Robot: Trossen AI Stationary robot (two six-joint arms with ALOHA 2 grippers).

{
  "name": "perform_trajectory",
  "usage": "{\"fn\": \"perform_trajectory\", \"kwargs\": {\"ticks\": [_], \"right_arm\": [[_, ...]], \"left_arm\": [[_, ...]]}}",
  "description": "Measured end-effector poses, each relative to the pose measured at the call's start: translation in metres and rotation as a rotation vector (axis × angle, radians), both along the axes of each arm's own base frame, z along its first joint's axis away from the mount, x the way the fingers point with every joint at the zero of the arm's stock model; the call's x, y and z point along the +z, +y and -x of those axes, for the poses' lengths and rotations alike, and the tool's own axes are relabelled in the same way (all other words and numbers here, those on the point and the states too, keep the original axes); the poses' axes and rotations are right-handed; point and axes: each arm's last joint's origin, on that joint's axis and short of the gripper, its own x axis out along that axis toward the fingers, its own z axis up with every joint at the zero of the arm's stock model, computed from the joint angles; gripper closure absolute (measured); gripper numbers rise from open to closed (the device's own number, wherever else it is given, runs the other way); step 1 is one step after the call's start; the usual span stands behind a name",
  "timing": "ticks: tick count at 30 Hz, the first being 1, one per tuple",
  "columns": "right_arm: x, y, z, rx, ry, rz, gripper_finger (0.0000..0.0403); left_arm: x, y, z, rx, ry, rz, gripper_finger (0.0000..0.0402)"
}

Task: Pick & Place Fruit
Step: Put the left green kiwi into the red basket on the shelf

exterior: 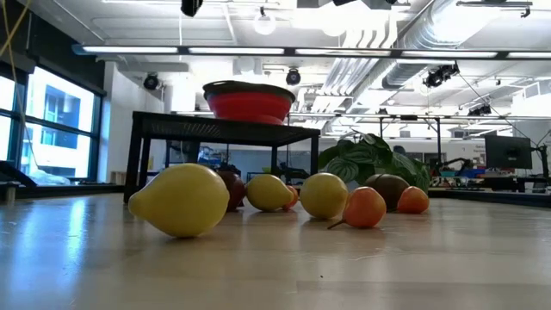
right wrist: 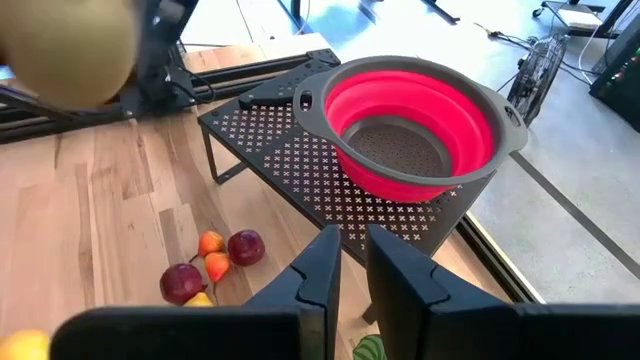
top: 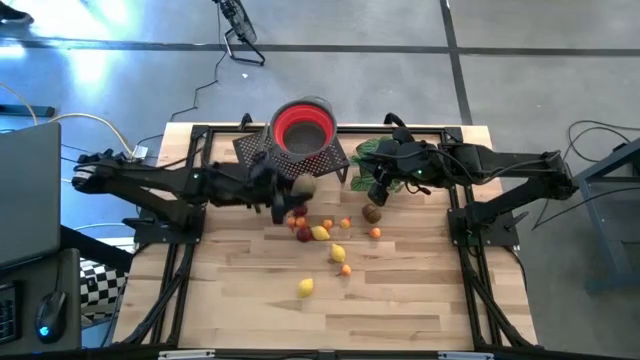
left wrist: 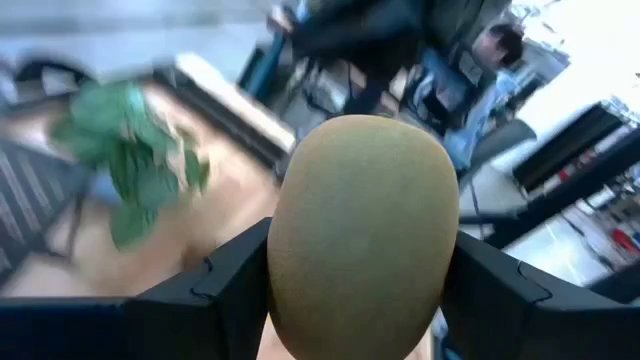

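The left tool grasps a brownish-green oval kiwi, long axis upright at centre frame; the right tool is clenched empty, lower centre.

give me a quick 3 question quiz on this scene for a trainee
1. True or false: the left gripper is empty.
2. The red colander sits: A) on the bare table, B) on a black mesh stand, C) in the right gripper.
3. Fill in: the right gripper's fingers are ____.

Key:
1. False; it holds a kiwi.
2. B.
3. Shut, holding nothing, raised near the plant.
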Motion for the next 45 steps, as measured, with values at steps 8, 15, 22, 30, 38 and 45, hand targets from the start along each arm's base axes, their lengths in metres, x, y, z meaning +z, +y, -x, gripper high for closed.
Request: {"fn": "perform_trajectory", "kwargs": {"ticks": [8,15,22,30,38,45], "right_arm": [[0.000,0.000,0.000,0.000,0.000,0.000,0.0359],[0.000,0.000,0.000,-0.003,0.000,0.002,0.0359],[0.000,0.000,0.000,-0.005,0.000,0.003,0.0359],[0.000,0.000,0.000,-0.007,0.000,0.004,0.0359],[0.000,-0.002,0.000,-0.015,-0.001,0.005,0.0359],[0.000,-0.004,0.000,-0.021,-0.001,0.004,0.0359]], "left_arm": [[0.008,0.034,0.001,0.156,-0.060,-0.054,0.0171],[0.008,0.062,0.004,0.267,-0.054,-0.057,0.0171],[0.006,0.086,0.009,0.319,-0.032,-0.062,0.0171],[0.009,0.107,0.013,0.352,-0.010,-0.077,0.0171],[0.046,0.124,-0.006,0.368,0.120,-0.175,0.0172],[0.056,0.156,-0.014,0.432,0.473,-0.078,0.0172]]}}
